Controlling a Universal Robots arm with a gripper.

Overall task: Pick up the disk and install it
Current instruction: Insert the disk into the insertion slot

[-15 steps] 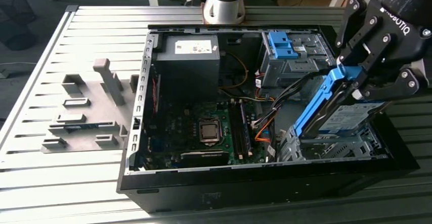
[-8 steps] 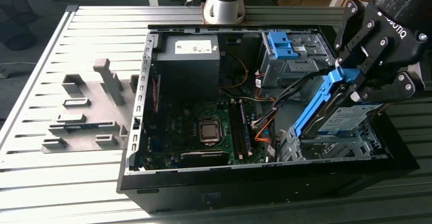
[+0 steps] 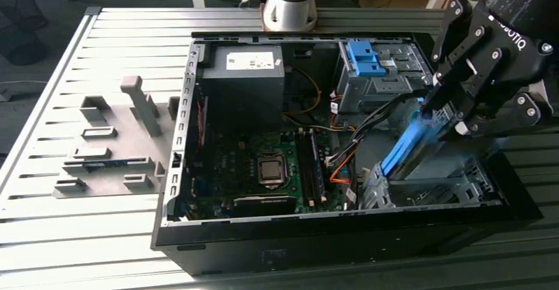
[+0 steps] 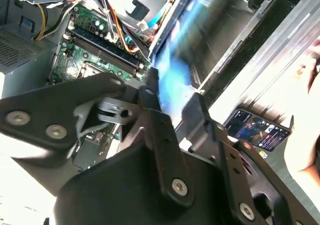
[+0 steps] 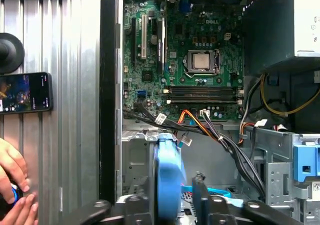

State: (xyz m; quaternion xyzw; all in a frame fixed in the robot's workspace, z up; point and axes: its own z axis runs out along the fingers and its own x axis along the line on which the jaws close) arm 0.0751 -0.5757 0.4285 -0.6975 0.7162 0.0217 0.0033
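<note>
Above the disk [image 3: 410,143], hand [image 3: 436,116]

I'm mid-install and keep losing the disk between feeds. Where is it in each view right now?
Exterior view: the disk is just below the claw, tilted over the metal drive cage on the exterior view's right.
Second wrist view: blurred blue streak ahead of the claw.
First wrist view: blue edge, seen end-on.
Shared landmark: the motherboard.
</note>
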